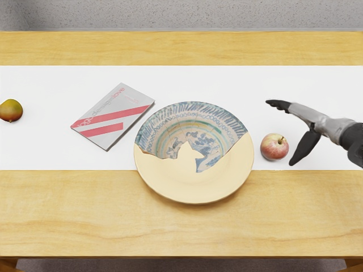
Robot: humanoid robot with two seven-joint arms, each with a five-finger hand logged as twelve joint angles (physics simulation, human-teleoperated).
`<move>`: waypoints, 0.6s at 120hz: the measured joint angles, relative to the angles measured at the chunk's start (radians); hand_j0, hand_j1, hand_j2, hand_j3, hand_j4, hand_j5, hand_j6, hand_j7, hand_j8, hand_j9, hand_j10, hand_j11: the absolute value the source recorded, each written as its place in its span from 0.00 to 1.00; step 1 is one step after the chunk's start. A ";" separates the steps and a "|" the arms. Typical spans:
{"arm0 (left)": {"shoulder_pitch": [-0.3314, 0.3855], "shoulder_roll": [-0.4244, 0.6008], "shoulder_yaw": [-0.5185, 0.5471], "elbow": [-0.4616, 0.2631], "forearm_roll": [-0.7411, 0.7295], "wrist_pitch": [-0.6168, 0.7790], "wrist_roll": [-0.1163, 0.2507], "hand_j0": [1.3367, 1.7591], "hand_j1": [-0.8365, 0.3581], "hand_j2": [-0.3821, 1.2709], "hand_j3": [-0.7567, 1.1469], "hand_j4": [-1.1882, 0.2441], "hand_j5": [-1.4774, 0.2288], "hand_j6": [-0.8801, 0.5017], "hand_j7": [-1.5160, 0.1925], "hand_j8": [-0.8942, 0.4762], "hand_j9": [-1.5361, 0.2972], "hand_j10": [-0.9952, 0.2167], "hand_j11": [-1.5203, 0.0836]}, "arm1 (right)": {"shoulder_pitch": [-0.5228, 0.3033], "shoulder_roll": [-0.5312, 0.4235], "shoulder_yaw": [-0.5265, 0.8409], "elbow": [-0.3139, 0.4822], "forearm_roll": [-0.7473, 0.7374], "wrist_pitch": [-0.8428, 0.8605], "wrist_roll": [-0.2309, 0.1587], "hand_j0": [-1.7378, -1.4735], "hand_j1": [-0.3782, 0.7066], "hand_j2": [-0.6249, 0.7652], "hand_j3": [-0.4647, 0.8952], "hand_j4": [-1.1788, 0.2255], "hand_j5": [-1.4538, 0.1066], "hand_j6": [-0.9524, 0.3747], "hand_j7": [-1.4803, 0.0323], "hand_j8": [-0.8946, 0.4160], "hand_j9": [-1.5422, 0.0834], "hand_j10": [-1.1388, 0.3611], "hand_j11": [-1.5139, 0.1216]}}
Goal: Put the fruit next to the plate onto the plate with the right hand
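Note:
A red and yellow apple (274, 147) rests on the white runner just right of the plate (193, 184). The plate is cream with a blue patterned inside and holds nothing. My right hand (295, 131) comes in from the right edge and hovers beside the apple's right side, fingers spread wide, not touching it. One finger points left above the apple, another hangs down to the apple's right. The left arm is out of view.
A grey book with red stripes (112, 115) lies left of the plate. A second fruit, orange and green (11, 110), sits at the far left edge. The white runner (181, 85) crosses the wooden table (181, 221).

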 joint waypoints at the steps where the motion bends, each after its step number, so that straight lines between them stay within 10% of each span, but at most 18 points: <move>1: 0.000 0.000 0.000 0.000 0.000 0.000 0.000 0.76 0.75 0.26 0.40 0.66 0.68 0.46 0.70 0.47 0.66 0.62 0.75 | -0.002 0.001 -0.001 0.001 -0.002 -0.003 0.000 0.30 0.09 0.44 0.34 0.79 0.88 0.67 0.93 0.63 0.90 0.72 0.88; 72: 0.000 0.000 0.000 0.000 0.000 0.000 0.000 0.76 0.75 0.26 0.40 0.66 0.68 0.46 0.70 0.47 0.66 0.62 0.75 | -0.052 0.046 -0.043 0.004 -0.054 -0.115 0.034 0.30 0.32 0.41 0.34 0.65 0.71 0.51 0.75 0.48 0.74 0.58 0.71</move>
